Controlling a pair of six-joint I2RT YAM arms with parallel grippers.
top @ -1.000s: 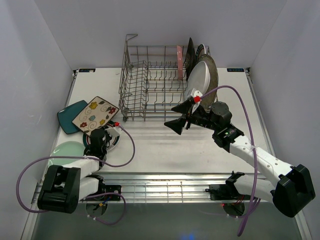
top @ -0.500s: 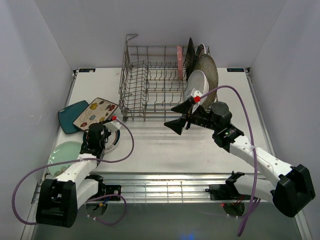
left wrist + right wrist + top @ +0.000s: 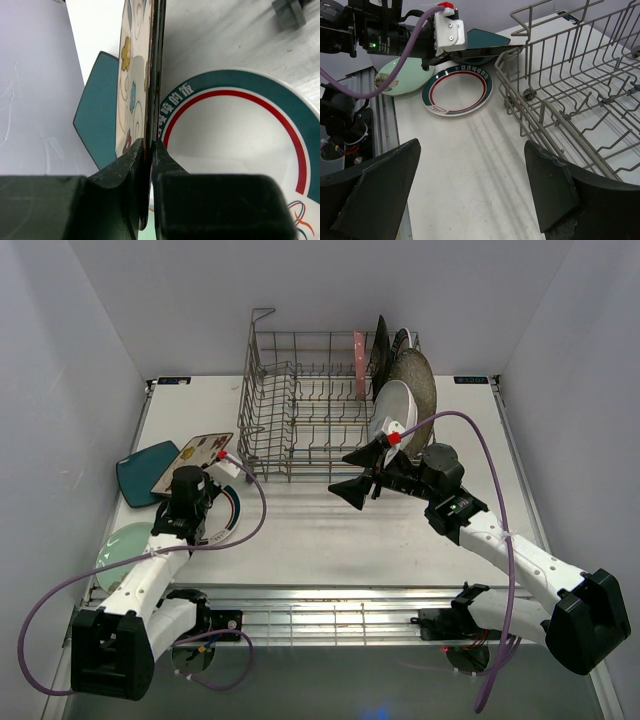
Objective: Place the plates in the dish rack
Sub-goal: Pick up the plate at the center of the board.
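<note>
Cream plate (image 3: 131, 75): yellow, blue, dark red flowers; square plate (image 3: 97, 110): plain teal; round plate (image 3: 235, 140): white, teal rim, red ring; pale green plate (image 3: 402, 77); wire rack (image 3: 300, 455) grey, with white plate (image 3: 393, 408), speckled grey plate (image 3: 424, 380), pink plate (image 3: 358, 365).

Bright, even light; the dish rack (image 3: 300, 452) casts only soft, faint shadows.

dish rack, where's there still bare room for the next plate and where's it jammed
Left and middle rows of the dish rack are bare, from its left wall to the pink plate. The right end is packed with the white oval plate and speckled grey plate. In front, the table is bare between the teal-rimmed plate and right gripper.
</note>
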